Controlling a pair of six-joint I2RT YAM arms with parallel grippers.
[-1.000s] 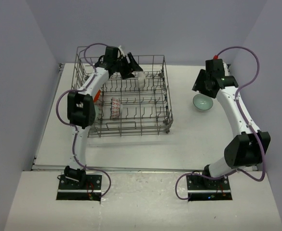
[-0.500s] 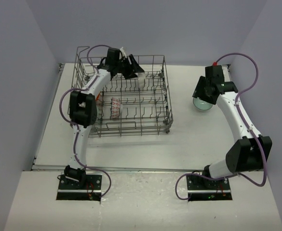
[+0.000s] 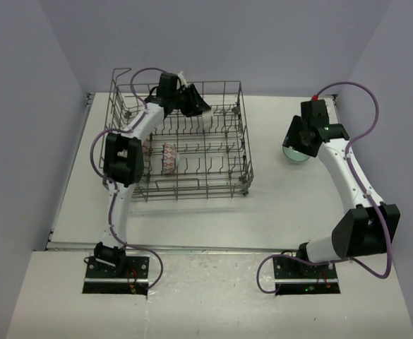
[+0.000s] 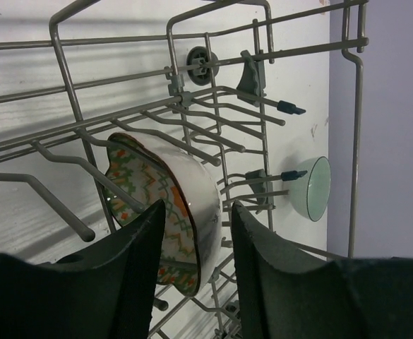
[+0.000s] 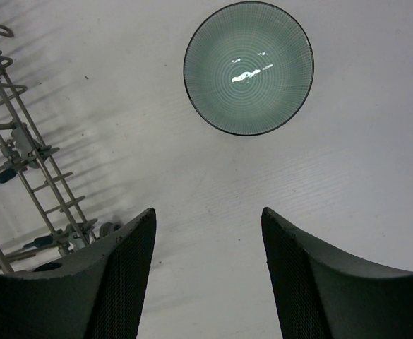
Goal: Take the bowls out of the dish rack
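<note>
Left wrist: left end effector (image 4: 198,212) straddles a patterned bowl (image 4: 157,191) that stands on edge between the tines of the dish rack (image 4: 192,92). The bowl's mouth faces the finger on the view's left and its white outer wall faces the other finger. Its rim runs up along the gap. Jaws are partly open; can't tell if the pads touch it.

Right wrist: right end effector (image 5: 207,212) is spread wide, holding nothing, over bare desk (image 5: 375,176). The mint-green bowl (image 5: 248,67) sits upright on the desk, mouth up, ahead of the fingertips and outside the jaws. A rack corner is off to one side.
</note>
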